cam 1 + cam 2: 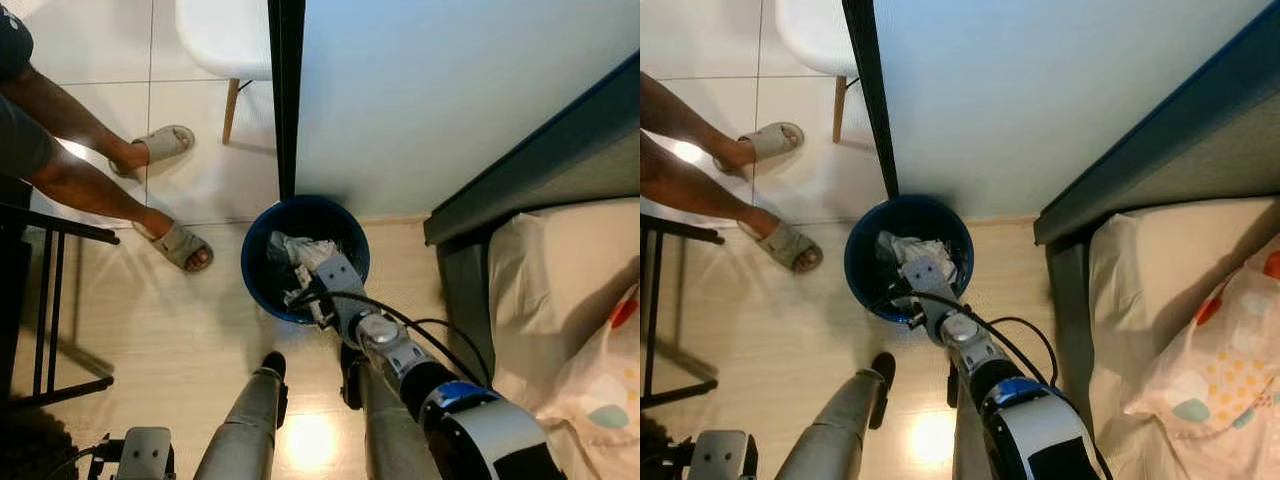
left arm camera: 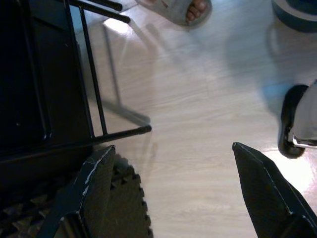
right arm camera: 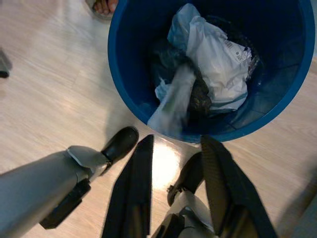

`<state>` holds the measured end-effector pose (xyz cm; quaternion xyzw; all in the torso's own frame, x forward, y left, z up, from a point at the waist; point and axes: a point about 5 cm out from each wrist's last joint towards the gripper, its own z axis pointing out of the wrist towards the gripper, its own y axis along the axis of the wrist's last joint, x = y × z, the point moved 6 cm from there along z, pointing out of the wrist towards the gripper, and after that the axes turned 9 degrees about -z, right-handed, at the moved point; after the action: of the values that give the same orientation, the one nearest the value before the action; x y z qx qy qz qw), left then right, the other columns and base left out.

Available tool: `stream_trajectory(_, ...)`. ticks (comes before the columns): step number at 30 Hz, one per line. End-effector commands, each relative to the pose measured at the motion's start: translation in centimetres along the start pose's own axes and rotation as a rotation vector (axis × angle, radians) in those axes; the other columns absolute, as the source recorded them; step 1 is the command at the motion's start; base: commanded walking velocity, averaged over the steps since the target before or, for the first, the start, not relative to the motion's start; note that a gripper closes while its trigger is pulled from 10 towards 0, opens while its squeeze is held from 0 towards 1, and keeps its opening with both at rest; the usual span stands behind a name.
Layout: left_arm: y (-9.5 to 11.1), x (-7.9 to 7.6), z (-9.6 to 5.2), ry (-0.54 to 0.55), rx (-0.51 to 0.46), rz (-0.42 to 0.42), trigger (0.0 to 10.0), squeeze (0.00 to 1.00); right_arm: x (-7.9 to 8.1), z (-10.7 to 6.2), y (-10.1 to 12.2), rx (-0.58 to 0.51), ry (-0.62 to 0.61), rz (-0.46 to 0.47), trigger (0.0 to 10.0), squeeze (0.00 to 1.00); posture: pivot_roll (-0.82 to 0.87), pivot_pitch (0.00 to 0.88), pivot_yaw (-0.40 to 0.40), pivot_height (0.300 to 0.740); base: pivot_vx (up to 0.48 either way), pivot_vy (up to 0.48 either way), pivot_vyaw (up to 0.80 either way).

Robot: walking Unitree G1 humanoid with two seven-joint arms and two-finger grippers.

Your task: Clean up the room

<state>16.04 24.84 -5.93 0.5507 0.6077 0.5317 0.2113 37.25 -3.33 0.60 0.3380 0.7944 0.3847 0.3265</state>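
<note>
From the head camera, the right gripper [image 1: 318, 292] hangs over the near rim of the blue bin [image 1: 255, 290], which stands on the floor against the wall beside the bed [image 1: 560, 300]; crumpled white rubbish [image 1: 300, 252] lies inside, so the bin sits directly under and just ahead of this arm. The left gripper [image 1: 140, 455] hangs low, well apart from the bin, beside a black metal frame. In the left wrist view its fingers [image 2: 89, 183] are spread wide over bare floor. In the right wrist view the fingers [image 3: 136, 183] stand moderately parted with nothing between them, and a pale blurred scrap [image 3: 171, 106] hangs at the bin's rim, seemingly falling in.
</note>
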Motion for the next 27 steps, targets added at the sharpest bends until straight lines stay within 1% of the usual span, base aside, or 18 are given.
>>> stream_trajectory(1, -2.2, 0.3, -1.5, -0.007, 0.081, 0.029, 10.0, 0.0, 1.2, -0.2, -1.4, 0.034, 0.028, 0.045, 10.0, 1.0, 0.21, 0.567, 0.004, 0.72, 0.0, 0.0, 0.0)
stream_trajectory(6, -2.1, 0.4, -1.5, -0.003, 0.087, 0.033, 10.0, 0.0, 0.8, -0.1, -0.9, 0.02, 0.01, 0.05, 10.0, 1.0, 0.21, 0.56, 0.004, 0.72, 0.0, 0.0, 0.0)
stream_trajectory(7, -2.1, 0.4, -1.3, -0.003, 0.091, 0.034, 10.0, 0.0, 0.6, -0.1, -0.8, 0.017, 0.003, 0.044, 10.0, 0.52, 0.2, 0.541, 0.0, 0.72, 0.0, 0.0, 0.0)
stream_trajectory(10, -2.2, 0.3, -1.2, -0.003, 0.095, 0.034, 10.0, 0.0, 0.5, 0.0, -0.7, 0.016, -0.001, 0.04, 10.0, 0.52, 0.2, 0.537, -0.001, 0.72, 0.0, 0.0, 0.0)
stream_trajectory(11, -2.2, 0.2, -0.9, -0.003, 0.1, 0.035, 10.0, 0.0, 0.2, -0.1, -0.8, 0.022, -0.007, 0.044, 10.0, 0.0, 0.18, 0.513, -0.004, 0.72, 0.0, 0.0, 0.0)
stream_trajectory(12, -2.2, 0.0, -0.4, -0.005, 0.108, 0.034, 10.0, 0.0, 0.2, -0.2, -1.0, 0.012, 0.011, 0.104, 10.0, 0.0, 0.15, 0.479, -0.011, 0.725, 0.0, 0.0, 0.0)
stream_trajectory(13, -2.2, 0.0, -0.4, -0.005, 0.108, 0.034, 10.0, 0.0, 0.2, -0.2, -1.0, 0.012, 0.011, 0.104, 10.0, 0.0, 0.15, 0.479, -0.011, 0.725, 0.0, 0.0, 0.0)
stream_trajectory(14, -2.2, -0.2, 0.2, -0.008, 0.115, 0.033, 10.0, 0.0, 0.0, -0.3, -1.3, 0.01, 0.01, 0.139, 10.0, 0.0, 0.14, 0.457, -0.018, 0.73, 0.0, 0.0, 0.0)
stream_trajectory(15, -2.2, -0.2, 0.2, -0.008, 0.115, 0.033, 10.0, 0.0, 0.0, -0.3, -1.3, 0.01, 0.01, 0.139, 10.0, 0.0, 0.14, 0.457, -0.018, 0.73, 0.0, 0.0, 0.0)
stream_trajectory(17, -1.5, -0.6, 1.7, -0.012, 0.108, 0.031, 10.0, 0.0, -0.6, -0.7, -2.5, 0.011, 0.005, 0.195, 10.0, 0.0, 0.11, 0.408, -0.022, 0.74, 0.0, 0.0, 0.0)
stream_trajectory(18, -1.5, -0.6, 1.7, -0.012, 0.108, 0.031, 10.0, 0.0, -0.6, -0.7, -2.5, 0.011, 0.005, 0.195, 10.0, 0.0, 0.11, 0.408, -0.022, 0.74, 0.0, 0.0, 0.0)
stream_trajectory(20, -0.3, -0.6, 3.7, -0.005, 0.09, 0.025, 10.0, 0.0, -1.4, -1.4, -4.2, 0.03, -0.016, 0.227, 10.0, 0.0, 0.08, 0.338, -0.03, 0.74, 0.0, 0.0, 0.0)
stream_trajectory(21, -0.3, -0.6, 3.7, -0.005, 0.09, 0.025, 10.0, 0.0, -1.4, -1.4, -4.2, 0.03, -0.016, 0.227, 10.0, 0.0, 0.08, 0.338, -0.03, 0.74, 0.0, 0.0, 0.0)
stream_trajectory(23, 1.3, -0.1, 5.8, 0.011, 0.069, 0.015, 10.0, 0.0, -2.3, -2.2, -6.4, 0.065, -0.051, 0.245, 10.0, 0.0, 0.06, 0.296, -0.033, 0.74, 0.0, 0.0, 0.0)
stream_trajectory(24, 2.1, 0.1, 6.9, 0.015, 0.06, 0.011, 10.0, 0.0, -2.8, -2.8, -7.8, 0.091, -0.082, 0.27, 10.0, 0.0, 0.04, 0.239, -0.031, 0.74, 0.0, 0.0, 0.0)
stream_trajectory(25, 2.7, 0.2, 7.6, 0.016, 0.055, 0.015, 10.0, 0.0, -3.0, -3.4, -9.4, 0.133, -0.108, 0.297, 10.0, 0.0, 0.03, 0.226, -0.029, 0.74, 0.0, 0.0, 0.0)
stream_trajectory(26, 2.7, 0.2, 7.6, 0.016, 0.055, 0.015, 10.0, 0.0, -3.0, -3.4, -9.4, 0.133, -0.108, 0.297, 10.0, 0.0, 0.03, 0.226, -0.029, 0.74, 0.0, 0.0, 0.0)
stream_trajectory(27, 3.1, 0.2, 8.0, 0.015, 0.052, 0.018, 10.0, 0.0, -3.1, -3.8, -10.4, 0.161, -0.124, 0.317, 10.0, 0.0, 0.03, 0.226, -0.029, 0.74, 0.0, 0.0, 0.0)
